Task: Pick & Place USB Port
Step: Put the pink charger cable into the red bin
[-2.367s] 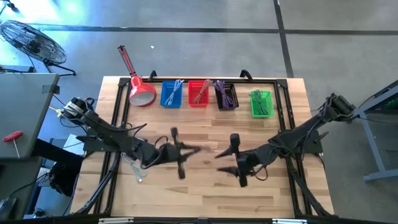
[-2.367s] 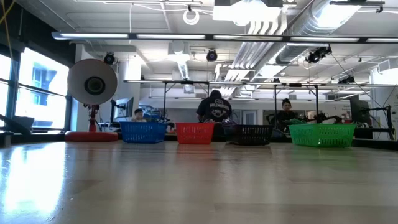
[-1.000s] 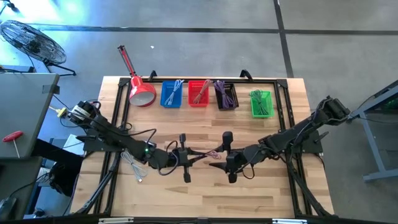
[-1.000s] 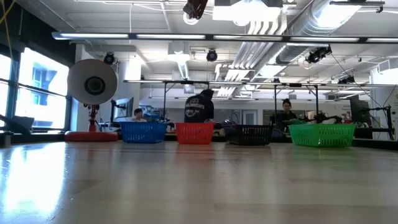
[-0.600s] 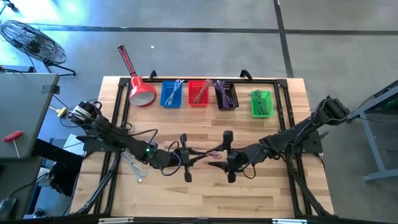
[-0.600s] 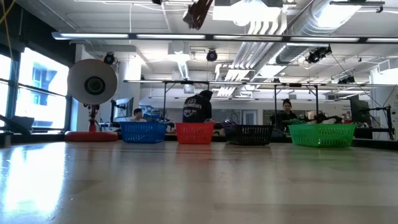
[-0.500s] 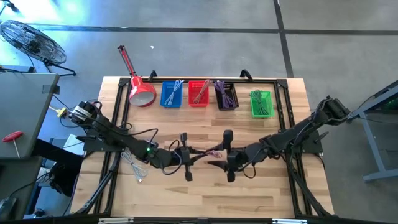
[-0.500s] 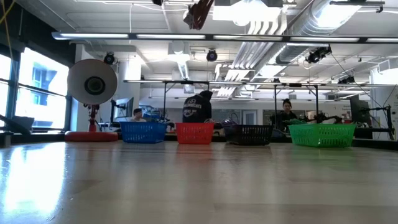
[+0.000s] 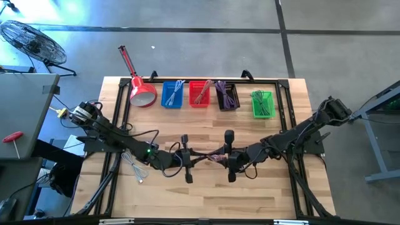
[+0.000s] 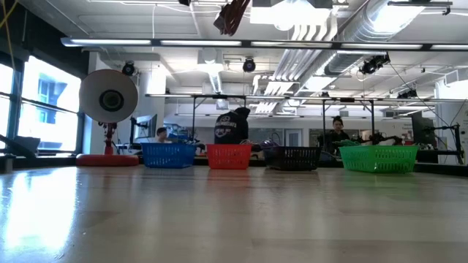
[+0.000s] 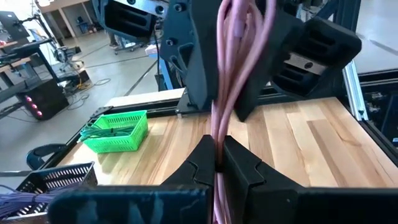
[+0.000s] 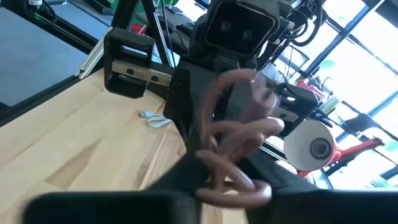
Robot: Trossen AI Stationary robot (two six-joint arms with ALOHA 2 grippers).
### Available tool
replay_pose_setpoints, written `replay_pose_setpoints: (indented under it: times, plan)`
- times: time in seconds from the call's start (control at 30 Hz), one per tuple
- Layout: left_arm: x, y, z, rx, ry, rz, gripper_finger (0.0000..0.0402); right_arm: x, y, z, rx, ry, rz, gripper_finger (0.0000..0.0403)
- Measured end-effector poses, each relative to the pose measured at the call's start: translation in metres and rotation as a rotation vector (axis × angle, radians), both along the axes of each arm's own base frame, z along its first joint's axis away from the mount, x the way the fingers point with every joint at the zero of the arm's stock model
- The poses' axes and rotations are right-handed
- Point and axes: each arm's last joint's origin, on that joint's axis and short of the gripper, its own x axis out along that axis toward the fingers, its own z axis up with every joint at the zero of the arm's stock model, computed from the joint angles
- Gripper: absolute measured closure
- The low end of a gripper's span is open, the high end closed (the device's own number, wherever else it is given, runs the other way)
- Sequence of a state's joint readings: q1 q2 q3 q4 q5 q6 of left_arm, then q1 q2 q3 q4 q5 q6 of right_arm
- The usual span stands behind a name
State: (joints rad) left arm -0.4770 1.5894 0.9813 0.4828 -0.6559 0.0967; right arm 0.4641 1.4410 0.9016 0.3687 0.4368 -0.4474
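Note:
A pink USB cable (image 9: 209, 155), gathered in loops, hangs in the air above the middle of the table, between my two grippers. I cannot make out its plug. My left gripper (image 9: 199, 156) reaches it from the table's left and is shut on it; the left wrist view shows this gripper (image 11: 217, 158) with the cable (image 11: 233, 56) running on to the other gripper. My right gripper (image 9: 219, 156) faces it from the table's right and is shut on the loops (image 12: 239, 134). In the low view the cable (image 10: 232, 14) shows at the top edge. My left gripper pinches several strands of the cable (image 11: 217, 134) between its two fingers (image 11: 199, 163). The fingers lie level and come from the table's left. The cable is lifted clear of the table. My right gripper has the cable's looped end (image 12: 214, 163) between its two fingers (image 12: 180, 171), coming level from the table's right. The view is blurred, so the exact place of contact is unclear. The loops bulge out past the fingers, clear of the table.
Along the far edge stand a blue basket (image 9: 172, 95), a red basket (image 9: 200, 94), a black basket (image 9: 227, 97) with purple cables and a green basket (image 9: 262, 104). A red scoop (image 9: 142, 92) lies at far left. White cables (image 9: 134, 169) lie near the left arm.
My right gripper has shut: its fingers stood wide apart beside the pink cable and now close on its loops. My left arm has come down and my right arm has shifted a little sideways, and the cable remains lifted between them.

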Motion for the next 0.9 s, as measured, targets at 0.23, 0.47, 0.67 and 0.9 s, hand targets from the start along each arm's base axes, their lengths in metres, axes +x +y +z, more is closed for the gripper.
replay_pose_setpoints:
  times: [0.23, 0.47, 0.67, 0.9]
  plan:
    - [-0.0002, 0.0004, -0.0011, 0.007, 0.010, 0.012, 0.0371, -0.0001, -0.0005, 0.0000, -0.005, 0.000, -0.017, 0.0367]
    - [-0.0002, 0.0005, -0.0013, 0.012, 0.013, 0.015, 0.0327, -0.0004, -0.0012, -0.0017, -0.018, 0.015, -0.038, 0.0385]
    - [0.0002, -0.0022, -0.0008, 0.024, 0.015, -0.080, 0.0293, -0.0008, -0.0011, -0.0032, -0.020, 0.030, -0.036, 0.0385]
    - [0.0006, -0.0027, 0.0018, 0.010, -0.012, -0.098, 0.0231, -0.0020, -0.0042, -0.0069, -0.030, 0.065, -0.140, 0.0385]
